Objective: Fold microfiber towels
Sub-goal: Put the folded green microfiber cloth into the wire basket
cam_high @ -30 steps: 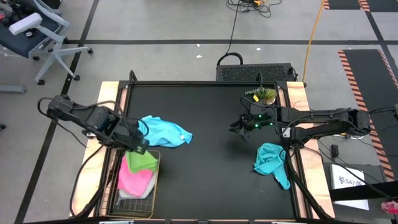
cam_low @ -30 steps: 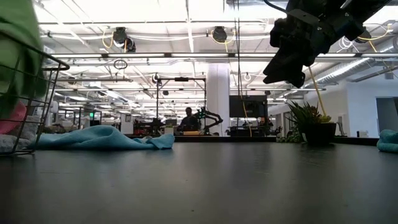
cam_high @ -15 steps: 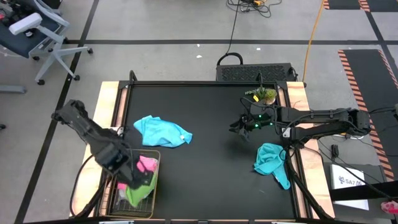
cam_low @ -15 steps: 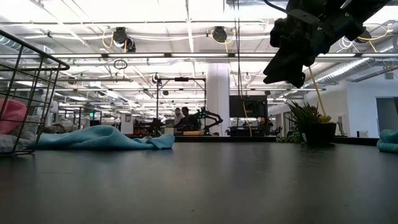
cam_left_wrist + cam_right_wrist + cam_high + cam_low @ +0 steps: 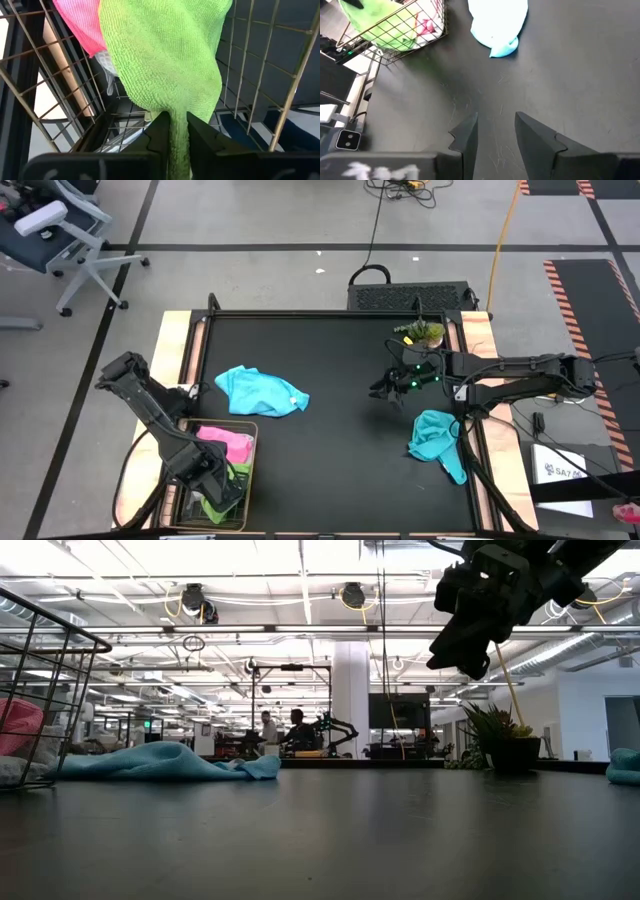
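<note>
**Four towels in view, one pinched over the basket**

Four soft microfiber cloths show on or beside the black counter (image 5: pixel 340 370). The left end effector (image 5: pixel 174 131) hangs over the rectangular wire mesh basket (image 5: pixel 244 480), its two dark fingers (image 5: pixel 159 132) nipping the lime green towel (image 5: pixel 165 60), which drapes from the tips into the basket. Just beside that towel lies the pink towel (image 5: pixel 228 446), also inside the basket. The light blue towel (image 5: pixel 262 391) lies crumpled on the counter, near the basket and apart from it. The right end effector (image 5: pixel 496 131) hovers above bare counter, its fingers parted and holding nothing, with the small green potted plant (image 5: pixel 424 333) near it. The teal towel (image 5: pixel 437 438) lies bunched at the counter's edge close by.
</note>
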